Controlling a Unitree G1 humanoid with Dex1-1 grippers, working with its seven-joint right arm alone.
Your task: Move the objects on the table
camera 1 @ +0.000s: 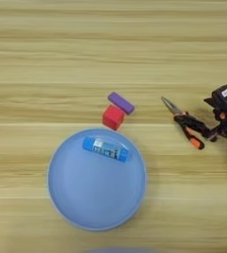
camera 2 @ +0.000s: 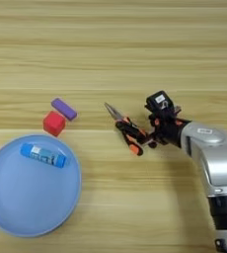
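Observation:
The large round light-blue plate (camera 1: pixel 96 197) lies at the near left of the table (camera 1: pixel 110 49). On its far part rests the blue tube with a white label (camera 1: pixel 105 149). Just beyond the rim stands the small red cube (camera 1: pixel 113 117), with the flat purple block (camera 1: pixel 121 103) touching its far side. To the right lie the orange-handled pliers (camera 2: pixel 127 128), nose pointing far left and handles spread. My right gripper (camera 2: pixel 152 136) is at the handle ends, open, with one finger over the upper handle. The silver forearm (camera 2: pixel 219 163) comes in from the lower right.
Bare wood runs across the whole far half of the table and between the plate and the pliers. The arm fills the lower right corner in the right eye view.

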